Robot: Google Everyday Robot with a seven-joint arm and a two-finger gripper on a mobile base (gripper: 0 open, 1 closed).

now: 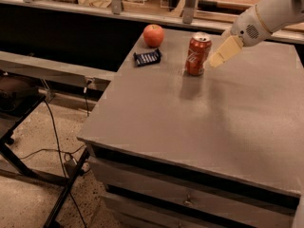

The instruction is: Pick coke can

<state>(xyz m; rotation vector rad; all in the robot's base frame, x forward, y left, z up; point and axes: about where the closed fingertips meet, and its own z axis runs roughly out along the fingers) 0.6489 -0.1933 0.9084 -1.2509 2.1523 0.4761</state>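
Observation:
The coke can (197,54), red-orange with white lettering and a silver top, stands upright on the grey table (199,127) towards its far side. My gripper (216,58), cream-coloured on a white arm, comes in from the upper right. Its tip is right beside the can's right side, at mid-height. I cannot tell whether it touches the can.
A red apple (153,35) sits at the table's far left corner, with a dark blue snack packet (147,57) just in front of it. A counter with bags runs along the back. Cables and a metal frame (28,141) lie on the floor to the left.

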